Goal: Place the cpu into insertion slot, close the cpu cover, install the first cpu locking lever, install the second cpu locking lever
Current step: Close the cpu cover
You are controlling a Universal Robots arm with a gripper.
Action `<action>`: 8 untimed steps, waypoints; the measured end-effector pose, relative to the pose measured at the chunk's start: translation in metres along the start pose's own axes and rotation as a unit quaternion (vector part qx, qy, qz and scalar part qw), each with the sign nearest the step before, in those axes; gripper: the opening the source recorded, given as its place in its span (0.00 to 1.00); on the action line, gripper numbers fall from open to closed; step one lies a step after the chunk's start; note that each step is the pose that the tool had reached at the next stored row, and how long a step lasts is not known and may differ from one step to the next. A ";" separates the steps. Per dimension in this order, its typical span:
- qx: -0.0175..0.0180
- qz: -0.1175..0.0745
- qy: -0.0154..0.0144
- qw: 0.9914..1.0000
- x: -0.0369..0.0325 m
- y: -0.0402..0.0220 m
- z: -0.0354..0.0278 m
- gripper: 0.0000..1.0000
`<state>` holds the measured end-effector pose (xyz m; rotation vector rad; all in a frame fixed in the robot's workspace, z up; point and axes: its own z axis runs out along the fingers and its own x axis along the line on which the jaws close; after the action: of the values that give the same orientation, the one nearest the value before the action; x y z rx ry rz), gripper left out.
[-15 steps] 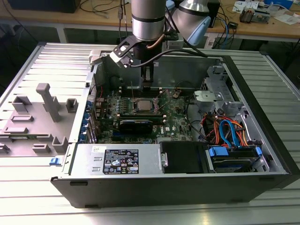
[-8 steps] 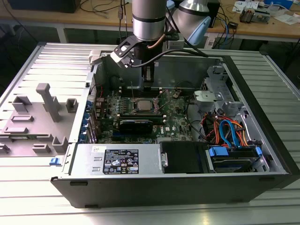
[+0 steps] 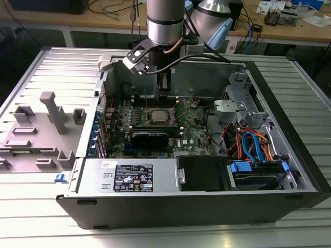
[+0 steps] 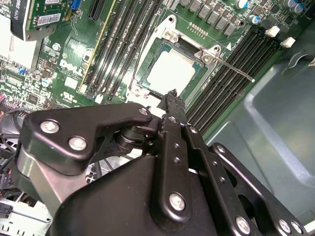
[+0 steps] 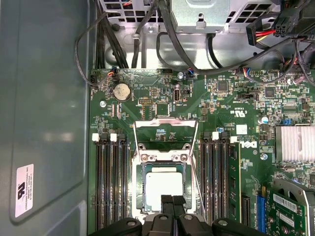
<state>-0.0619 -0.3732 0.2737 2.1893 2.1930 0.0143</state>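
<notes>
As arm (image 3: pixel 164 20) hangs upright, pincer (image 5: pixel 173 199) over cpu (image 5: pixel 158 186)

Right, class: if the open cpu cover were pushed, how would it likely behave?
The cover is a thin metal frame with a large window, so probably light and a little springy. It seems hinged at the edge of the slot, so a push would likely swing it, not slide it. Forced sideways, it might bend.
</notes>
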 end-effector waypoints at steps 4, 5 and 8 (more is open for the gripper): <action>0.000 0.000 0.000 1.000 0.0000 0.0010 0.0001 0.11; 0.000 0.000 0.000 1.000 0.0000 0.0012 0.0000 0.11; 0.000 0.000 0.000 1.000 0.0000 0.0017 0.0001 0.11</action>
<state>-0.0602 -0.3732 0.2737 2.1893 2.1930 0.0143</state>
